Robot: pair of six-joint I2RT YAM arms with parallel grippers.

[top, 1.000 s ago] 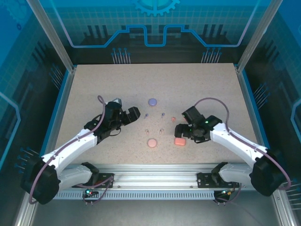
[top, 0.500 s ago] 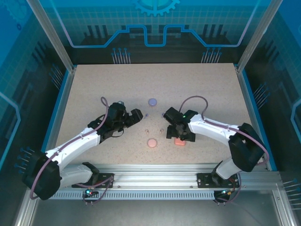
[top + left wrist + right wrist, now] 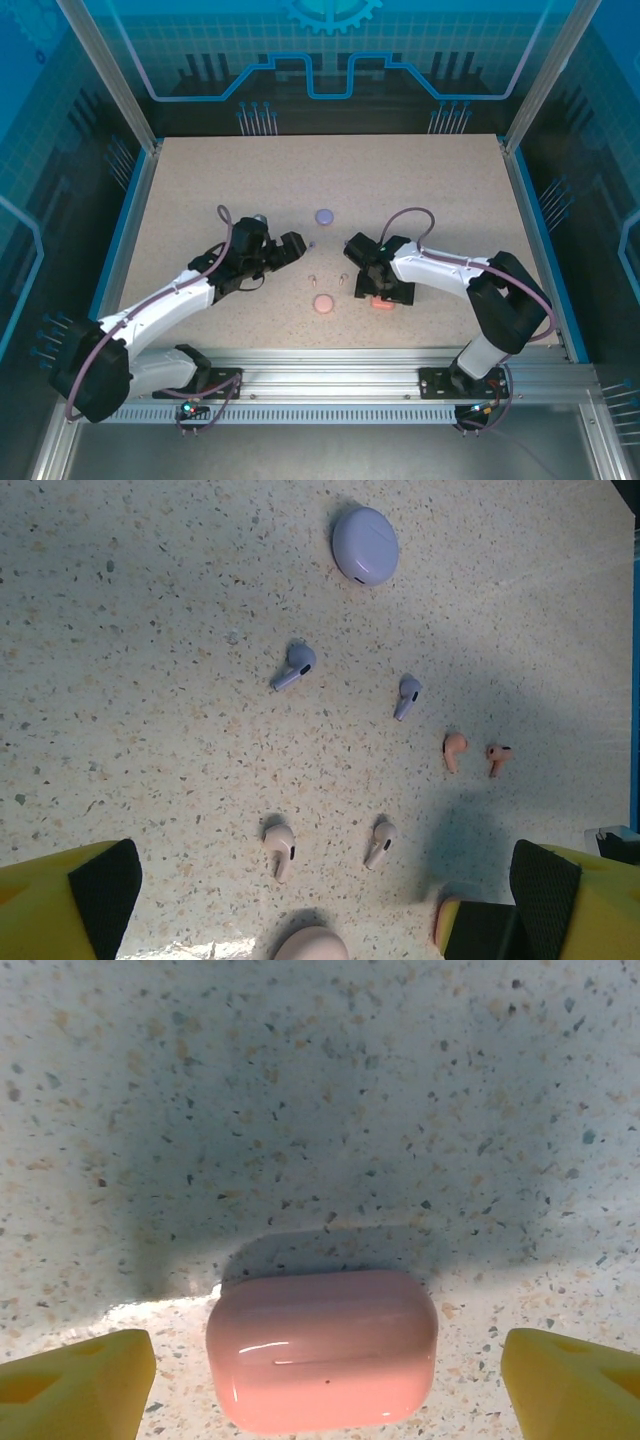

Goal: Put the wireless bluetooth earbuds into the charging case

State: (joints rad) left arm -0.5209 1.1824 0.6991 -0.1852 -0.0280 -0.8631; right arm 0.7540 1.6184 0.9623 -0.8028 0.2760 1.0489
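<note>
– Earbuds [image 3: 312, 279] from overhead, where were they?
– Loose in the middle of the worktop [image 3: 420, 180], near the pink case [image 3: 323, 303]. The left tool [image 3: 292, 248] hung just beside them.
– And from the left wrist?
– Purple pair [image 3: 293, 667], salmon pair [image 3: 454, 751], pink pair [image 3: 279, 848], all lying apart. That tool's jaws gaped wide, holding nothing.
– Right wrist?
– The right tool [image 3: 322, 1380] was spread (clear gaps each side) around the closed salmon case [image 3: 322, 1348], not touching it.
</note>
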